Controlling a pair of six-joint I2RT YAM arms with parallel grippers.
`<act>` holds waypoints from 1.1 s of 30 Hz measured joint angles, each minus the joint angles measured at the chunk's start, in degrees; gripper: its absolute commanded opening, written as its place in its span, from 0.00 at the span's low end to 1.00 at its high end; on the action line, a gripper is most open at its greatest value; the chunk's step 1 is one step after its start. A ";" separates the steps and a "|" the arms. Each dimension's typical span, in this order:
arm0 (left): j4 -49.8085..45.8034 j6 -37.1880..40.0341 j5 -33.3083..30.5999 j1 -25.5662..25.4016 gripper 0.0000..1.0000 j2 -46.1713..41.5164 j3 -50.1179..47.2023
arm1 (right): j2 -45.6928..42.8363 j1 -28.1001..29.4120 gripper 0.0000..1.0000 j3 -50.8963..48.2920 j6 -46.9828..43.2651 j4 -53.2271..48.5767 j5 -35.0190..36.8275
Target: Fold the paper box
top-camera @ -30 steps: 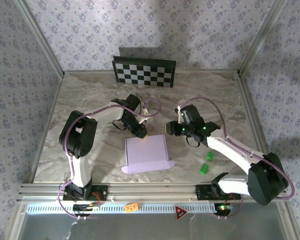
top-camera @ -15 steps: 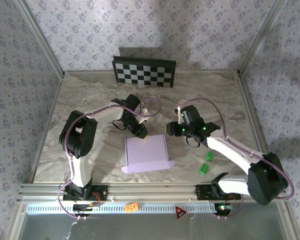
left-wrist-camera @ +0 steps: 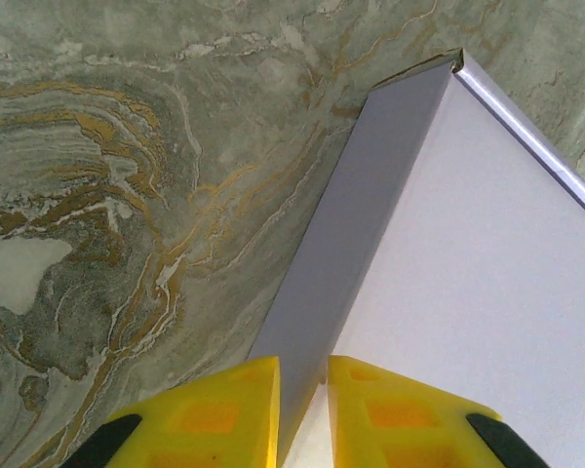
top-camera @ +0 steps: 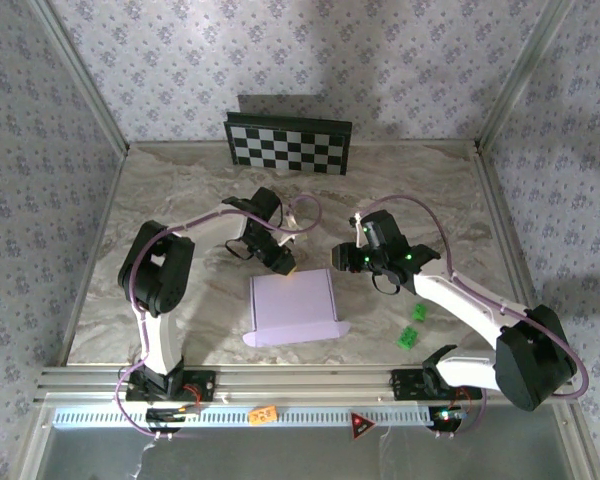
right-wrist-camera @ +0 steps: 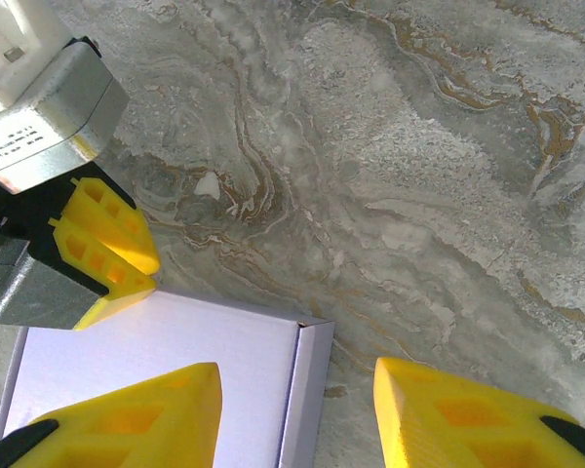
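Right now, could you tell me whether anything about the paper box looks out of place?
Yes: a flap at the near edge of the paper box lies flat on the table, jutting past both corners rather than tucked in.

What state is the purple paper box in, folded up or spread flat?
Folded, nearly: the paper box forms a squarish lavender shape with a turned-down side wall, though one flap juts out along its near edge.

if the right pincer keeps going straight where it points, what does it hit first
Probably the paper box: the right pincer points down at its corner, open, one finger above the lavender top, the other above bare table. Depth is hard to judge here.
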 measured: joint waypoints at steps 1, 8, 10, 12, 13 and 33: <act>0.00 0.00 0.00 0.00 0.20 0.00 0.00 | 0.00 0.00 0.47 0.00 0.02 0.02 0.02; 0.00 0.00 -0.15 0.04 0.17 0.00 0.00 | 0.00 0.07 0.47 0.02 -1.01 0.02 -0.70; -0.02 0.00 -0.24 0.04 0.16 0.00 0.00 | -0.13 0.63 0.49 0.02 -2.47 0.26 -1.29; -0.02 0.00 -0.31 0.04 0.16 0.00 0.00 | -0.66 2.19 0.51 0.02 -5.18 0.90 -1.92; -0.02 0.00 -0.39 0.04 0.16 0.00 0.00 | -0.98 3.30 0.52 0.02 -6.86 1.40 -2.23; -0.44 0.00 -2.56 0.04 0.16 0.76 1.44 | 3.50 31.26 0.80 0.15 -51.74 -4.76 4.11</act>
